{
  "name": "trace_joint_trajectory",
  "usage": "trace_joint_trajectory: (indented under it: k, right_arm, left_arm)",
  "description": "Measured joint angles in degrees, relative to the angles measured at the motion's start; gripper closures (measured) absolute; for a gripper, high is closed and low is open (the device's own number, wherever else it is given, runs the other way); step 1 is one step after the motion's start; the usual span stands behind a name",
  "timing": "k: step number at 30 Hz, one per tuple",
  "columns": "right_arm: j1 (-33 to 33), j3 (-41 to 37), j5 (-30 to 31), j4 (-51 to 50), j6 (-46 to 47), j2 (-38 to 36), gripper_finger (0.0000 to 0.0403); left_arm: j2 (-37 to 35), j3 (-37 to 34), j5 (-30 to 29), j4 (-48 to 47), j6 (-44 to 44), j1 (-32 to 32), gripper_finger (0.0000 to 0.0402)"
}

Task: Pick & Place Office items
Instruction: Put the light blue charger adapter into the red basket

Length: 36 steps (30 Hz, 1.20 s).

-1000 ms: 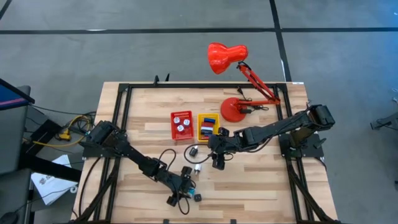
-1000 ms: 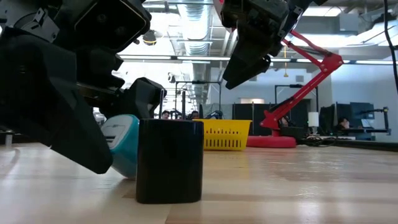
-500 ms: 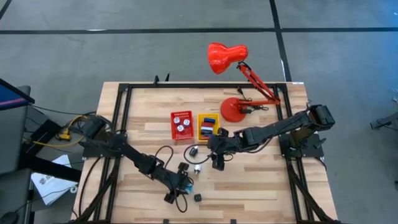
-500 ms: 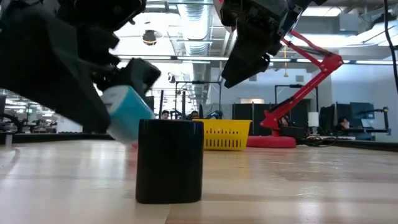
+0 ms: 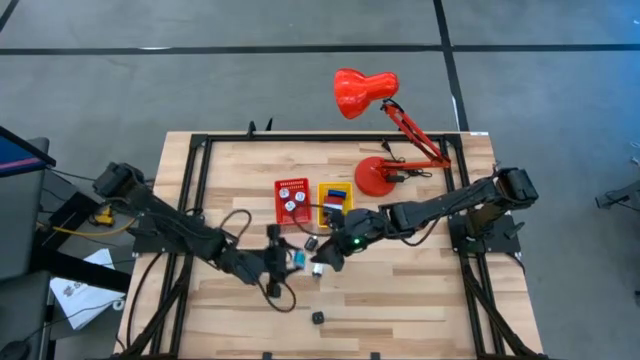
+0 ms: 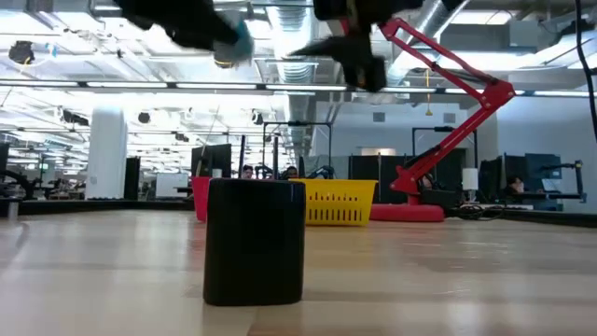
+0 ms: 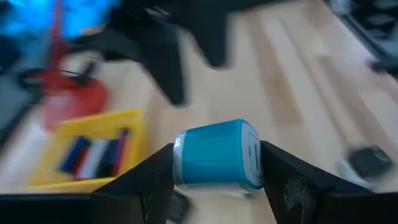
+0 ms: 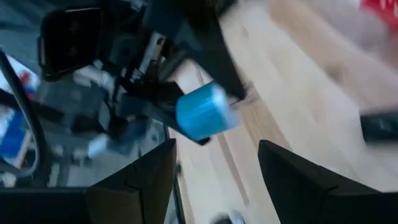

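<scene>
Left wrist view, left claw [image 7: 214, 180] gripping light blue piece [image 7: 217, 154]

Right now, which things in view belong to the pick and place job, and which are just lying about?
Job:
light blue piece, held in left gripper
black piece, on table
pieces in yellow bin and red bin

Lying about:
red desk lamp
</scene>
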Motion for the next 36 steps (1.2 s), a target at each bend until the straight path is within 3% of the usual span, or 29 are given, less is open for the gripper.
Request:
trace_joint_trajectory:
  k: [4, 10, 13, 17, 22, 36]
  right_arm:
    - [-0.38, -0.02, 4.12, 4.37, 0.51, -0.57, 0.0182]
    - [-0.87, -0.05, 22.75, 8.58, 0.66, -1.19, 0.0182]
    - [-1.66, -0.03, 26.2, 15.51, 2.0, -0.92, 0.0182]
    - [-3.19, 0.02, 26.1, 22.79, 0.05, 0.17, 0.0182]
    - [-5.17, 0.01, 25.39, 21.81, -0.42, 0.17, 0.0182]
    - [-7.39, 0.0, 20.9, 23.99, -0.5, 0.17, 0.0182]
  left_arm:
    - [-4.45, 0.0, -7.58, -4.81, 0.15, 0.14, 0.0197]
    - [-8.78, 0.0, -24.41, -8.25, 1.43, 0.44, 0.0204]
    - [-9.73, 0.0, -29.57, -5.38, 7.33, 1.52, 0.0195]
    - [-10.18, 0.0, -30.43, 0.34, 16.61, 3.58, 0.0196]
    - [-10.15, 0.0, -30.21, 5.82, 22.77, 6.01, 0.0202]
    - [-10.12, 0.0, -27.78, 6.1, 23.08, 7.62, 0.02]
